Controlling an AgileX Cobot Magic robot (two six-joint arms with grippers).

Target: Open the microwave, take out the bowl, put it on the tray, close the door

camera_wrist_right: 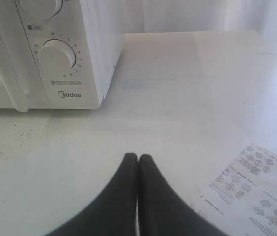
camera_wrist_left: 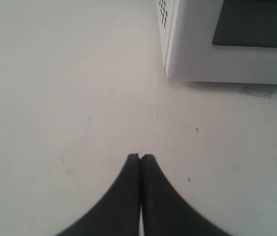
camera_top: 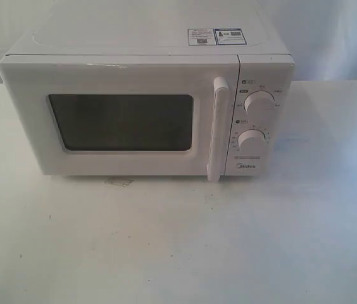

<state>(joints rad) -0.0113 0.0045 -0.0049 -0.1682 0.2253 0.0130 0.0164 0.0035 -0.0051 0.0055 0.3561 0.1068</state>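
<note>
Microwave (camera_top: 147,101) stands at back centre of white surface (camera_top: 166,247), door (camera_top: 121,120) flush shut, bar handle (camera_top: 217,130) upright beside two dials (camera_top: 259,101). Window (camera_top: 121,122) is dark and the inside cannot be made out. Stickers (camera_top: 216,36) on top are too small to read.

Claws show only in the wrist views. Left claw (camera_wrist_left: 140,157) has tips pressed together, holding nothing, above bare surface near the microwave's door-side corner. Right claw (camera_wrist_right: 138,157) is likewise closed and empty, near the dial side.

Left wrist view alone shows the side vent holes (camera_wrist_left: 164,12); right wrist view best shows a flat printed sheet (camera_wrist_right: 256,191), cut off by the frame, kind unclear. Tape scrap (camera_top: 119,182) lies just before the door. White drape (camera_top: 337,31) hangs behind.
</note>
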